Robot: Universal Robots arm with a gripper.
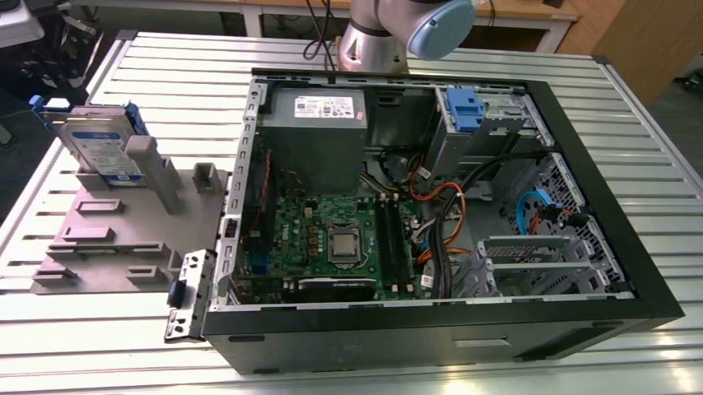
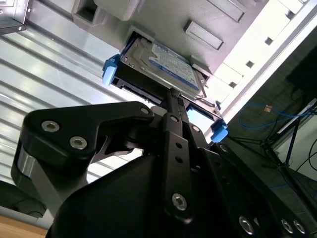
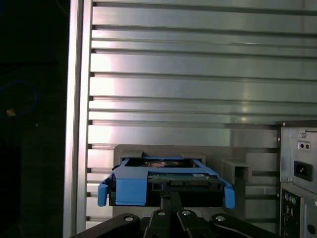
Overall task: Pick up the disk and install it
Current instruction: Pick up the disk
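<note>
Nearest, in the second wrist view, the black claw [image 2: 172,94] has its fingertips pressed together, empty. Beyond it the disk [image 2: 168,64], silver with a white-and-blue label and blue rails, sits in a grey holder [image 2: 163,20]. The first wrist view shows its blue-railed end. In the exterior view it stands tilted on the worktop [image 1: 439,62], beside the open computer case [image 1: 439,329].

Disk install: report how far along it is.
Nothing done yet: the disk stands in the grey fixture outside the computer case. In hand: the gripper, shut and empty, faces the disk's end. Left: pickup and installing.
</note>
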